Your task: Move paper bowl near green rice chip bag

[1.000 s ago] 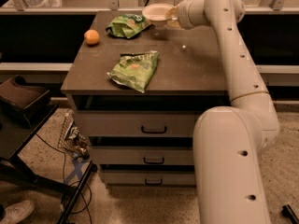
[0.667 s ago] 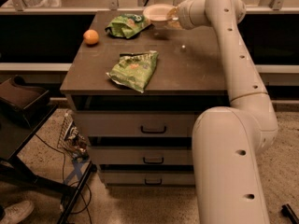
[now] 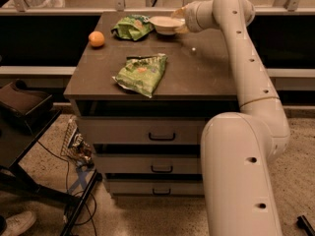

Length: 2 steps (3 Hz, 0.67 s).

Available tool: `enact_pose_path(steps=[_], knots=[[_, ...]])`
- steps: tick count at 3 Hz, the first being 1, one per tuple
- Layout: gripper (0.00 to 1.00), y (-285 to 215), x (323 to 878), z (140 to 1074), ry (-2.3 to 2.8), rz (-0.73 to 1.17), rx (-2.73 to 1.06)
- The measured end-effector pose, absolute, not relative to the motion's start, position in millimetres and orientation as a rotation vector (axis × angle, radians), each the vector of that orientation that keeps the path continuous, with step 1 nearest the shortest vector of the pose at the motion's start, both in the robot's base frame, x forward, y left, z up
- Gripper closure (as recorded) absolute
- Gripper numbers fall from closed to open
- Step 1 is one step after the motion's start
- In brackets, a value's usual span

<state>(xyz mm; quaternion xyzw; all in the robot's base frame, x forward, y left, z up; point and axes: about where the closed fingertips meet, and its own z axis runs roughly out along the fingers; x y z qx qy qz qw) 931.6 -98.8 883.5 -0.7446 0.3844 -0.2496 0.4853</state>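
Note:
The white paper bowl point(image 3: 166, 24) is at the back of the table top, just right of the green rice chip bag point(image 3: 130, 27), nearly touching it. The bag is deep green, crumpled, with a pale patch. My gripper point(image 3: 180, 21) reaches in from the right and is opening at the bowl's right rim. The bowl is upright and low over the table; I cannot tell whether it rests on the surface.
A larger pale green bag point(image 3: 142, 73) lies mid-table. An orange point(image 3: 96, 38) sits at the back left. The table point(image 3: 202, 77) is a dark drawer cabinet. My arm crosses the right side. A dark stand and cables are at lower left.
My gripper is opening and the bowl has come down toward the table beside the green rice chip bag. The bags and the orange have not moved.

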Motion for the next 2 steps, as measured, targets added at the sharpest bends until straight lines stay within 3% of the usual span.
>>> enact_pose_path(steps=[1,2], knots=[[0.01,-95.5,932.2,880.5,0.934,-0.602,-1.816],[0.00,-94.3,932.4,879.4,0.934,-0.600,-1.817]])
